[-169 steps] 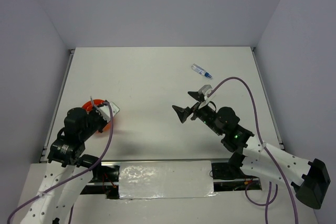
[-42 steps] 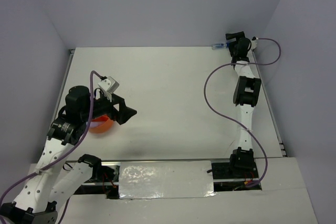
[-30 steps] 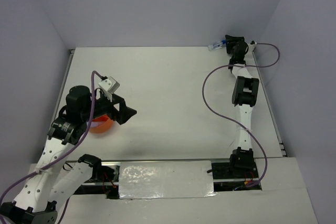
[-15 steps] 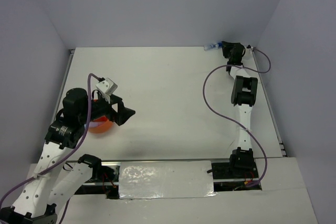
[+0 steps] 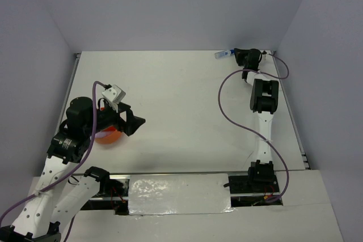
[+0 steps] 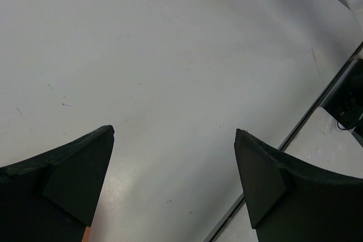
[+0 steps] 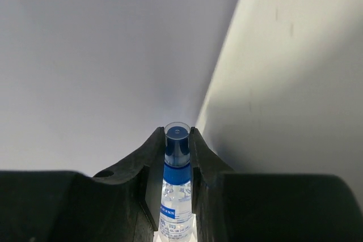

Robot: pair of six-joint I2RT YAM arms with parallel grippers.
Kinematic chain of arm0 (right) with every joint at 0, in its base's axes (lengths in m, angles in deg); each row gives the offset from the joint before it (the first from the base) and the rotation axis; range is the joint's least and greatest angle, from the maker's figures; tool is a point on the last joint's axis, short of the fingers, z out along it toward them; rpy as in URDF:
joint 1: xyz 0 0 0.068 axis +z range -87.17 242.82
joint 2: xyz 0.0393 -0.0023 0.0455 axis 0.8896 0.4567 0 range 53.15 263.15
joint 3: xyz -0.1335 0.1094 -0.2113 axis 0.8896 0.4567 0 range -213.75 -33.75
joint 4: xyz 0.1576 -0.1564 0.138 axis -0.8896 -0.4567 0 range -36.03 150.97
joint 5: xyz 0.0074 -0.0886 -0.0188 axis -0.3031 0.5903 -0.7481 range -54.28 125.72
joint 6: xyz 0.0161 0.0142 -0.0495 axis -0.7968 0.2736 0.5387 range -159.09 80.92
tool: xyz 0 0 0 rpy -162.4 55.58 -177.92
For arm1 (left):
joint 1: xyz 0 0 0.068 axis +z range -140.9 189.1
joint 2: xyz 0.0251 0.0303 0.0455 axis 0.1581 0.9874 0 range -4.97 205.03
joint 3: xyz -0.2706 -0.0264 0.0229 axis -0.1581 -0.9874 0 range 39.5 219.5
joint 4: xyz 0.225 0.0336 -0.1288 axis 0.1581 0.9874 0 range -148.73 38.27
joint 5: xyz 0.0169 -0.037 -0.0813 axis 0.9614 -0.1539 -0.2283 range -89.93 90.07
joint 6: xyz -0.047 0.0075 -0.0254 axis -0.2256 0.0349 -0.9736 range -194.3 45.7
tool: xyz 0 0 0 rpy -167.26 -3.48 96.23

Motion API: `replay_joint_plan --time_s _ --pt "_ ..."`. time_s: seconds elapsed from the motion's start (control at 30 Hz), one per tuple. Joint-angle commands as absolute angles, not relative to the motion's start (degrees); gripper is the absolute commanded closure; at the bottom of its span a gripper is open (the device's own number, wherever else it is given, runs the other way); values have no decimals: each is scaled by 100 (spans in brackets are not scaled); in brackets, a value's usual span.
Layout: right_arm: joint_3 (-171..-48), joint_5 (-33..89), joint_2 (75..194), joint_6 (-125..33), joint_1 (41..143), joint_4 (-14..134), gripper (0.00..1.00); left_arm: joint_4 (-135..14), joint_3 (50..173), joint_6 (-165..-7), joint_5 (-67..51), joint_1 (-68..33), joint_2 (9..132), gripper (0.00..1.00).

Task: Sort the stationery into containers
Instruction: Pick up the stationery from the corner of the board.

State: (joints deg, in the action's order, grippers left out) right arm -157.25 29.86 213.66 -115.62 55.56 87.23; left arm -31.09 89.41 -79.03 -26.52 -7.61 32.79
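Observation:
A clear piece of stationery with a blue cap (image 7: 176,196), shaped like a small bottle, sits between the fingers of my right gripper (image 7: 177,131), which is shut on it. In the top view that gripper (image 5: 237,55) is stretched to the table's far right corner, and the blue-capped piece (image 5: 222,54) sticks out to its left against the back wall. The orange cup (image 5: 108,136) stands at the left, partly under my left arm. My left gripper (image 5: 134,123) hangs open just right of the cup, with only bare table between its fingers (image 6: 79,168).
The back wall (image 5: 170,9) and the table's right rail (image 5: 289,106) close in round the right gripper. A purple cable (image 5: 224,106) loops off the right arm. A shiny strip (image 5: 178,194) and the table's near edge (image 6: 295,134) lie near the left gripper.
The right gripper has closed on the blue-capped piece and carried it leftward along the back wall. The left arm has shifted slightly, its gripper now open.

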Motion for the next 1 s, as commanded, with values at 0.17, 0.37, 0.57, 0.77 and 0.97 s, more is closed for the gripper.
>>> replay_joint_plan --time_s 0.17,0.37,0.57,0.77,0.97 --pt "-14661 2342 19572 -10521 5922 9033 100 -3657 8951 -8887 -1401 -787 3335 1" --pt "-13440 2009 18227 -9604 6221 9331 100 -3912 9275 -9196 -1987 -795 3712 1" --pt "-12587 1395 17216 -8990 6782 9560 100 -3685 9495 -9091 -1447 -787 3643 1" --pt "-11998 1076 16021 -7488 8071 9578 100 -2877 9741 -9451 600 -795 3248 1" --pt "-11313 1401 15177 -6300 9592 9681 100 -2095 10320 -9856 1686 -795 3211 1"
